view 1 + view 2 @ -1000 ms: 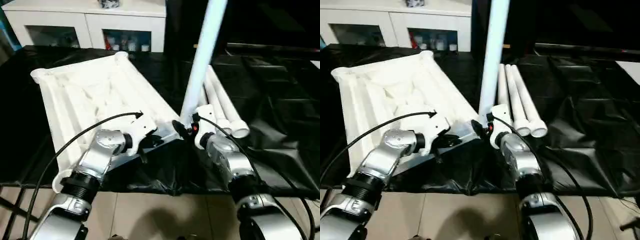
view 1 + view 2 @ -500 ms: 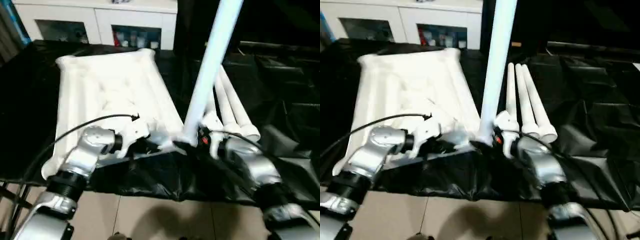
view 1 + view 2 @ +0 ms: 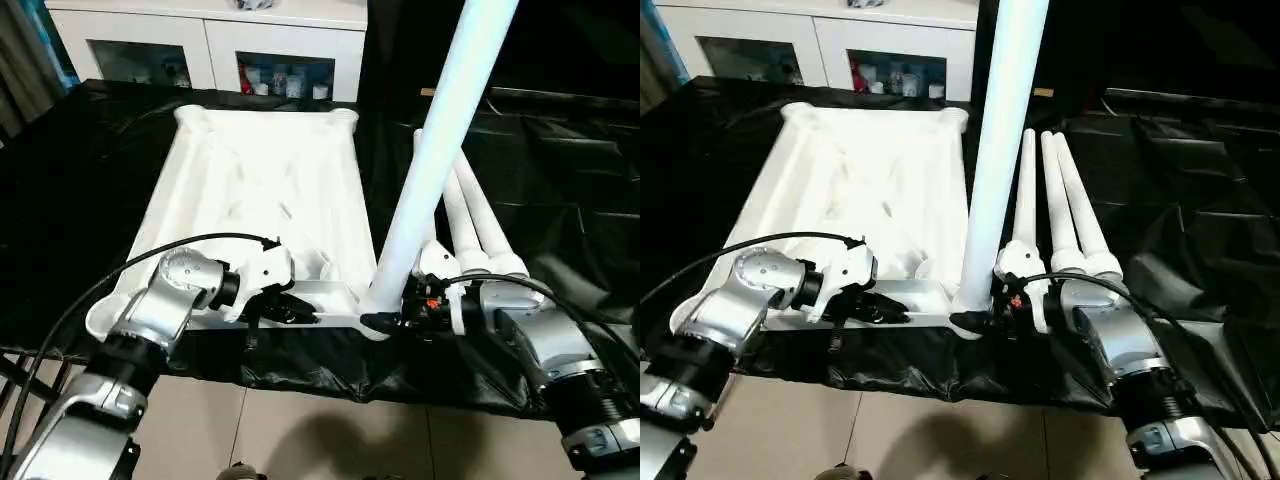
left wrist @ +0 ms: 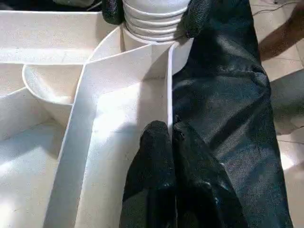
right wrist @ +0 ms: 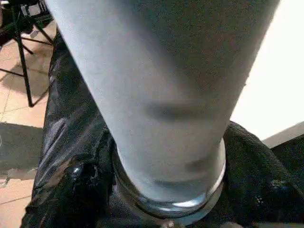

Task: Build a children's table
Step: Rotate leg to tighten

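Tabletop [image 3: 265,190] lying ribbed side up on black sheet [image 3: 560,200], white cabinet [image 3: 210,40] beyond its far edge. One leg [image 3: 435,160] standing upright in near right corner socket [image 3: 370,318]; three more legs [image 3: 480,225] lying side by side on sheet just to the right. Left gripper [image 4: 171,137] with fingers pressed together, pinching thin near rim of tabletop close to that socket. Right gripper [image 3: 400,318] clasped around base of upright leg, a black finger [image 4: 197,14] on either side of ribbed collar where leg meets socket. Tiled floor [image 3: 300,440] below sheet's near edge.
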